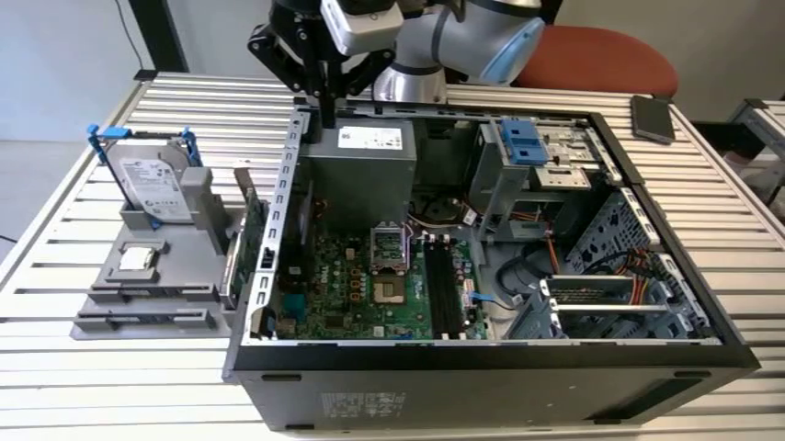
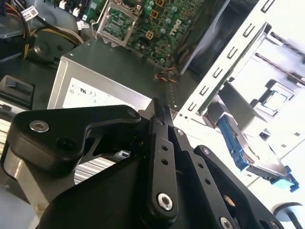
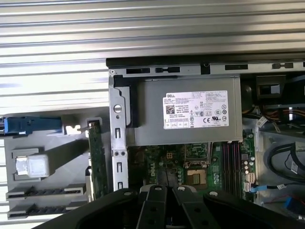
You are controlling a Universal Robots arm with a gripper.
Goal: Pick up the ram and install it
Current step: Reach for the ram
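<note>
Ram point(image 3: 47, 192), as far as I can judge, is the thin dark strip lying in a front slot of the grey holder point(image 3: 62, 148). The holder stands on the desk point(image 1: 123, 386) just beside the open case point(image 1: 491, 355). I am not fully sure of it, because the strip is hard to read. My fingers point(image 1: 327, 112) are together and I see nothing between them. They hang above the rear wall of the case, over the power supply point(image 1: 356, 175), well apart from the holder and also from the black memory slots point(image 1: 446, 289) on the motherboard point(image 1: 368, 294). The slots look empty to me, though I cannot be certain. So I judge the task is at its beginning: the ram is not picked up, and it is not installed.
</note>
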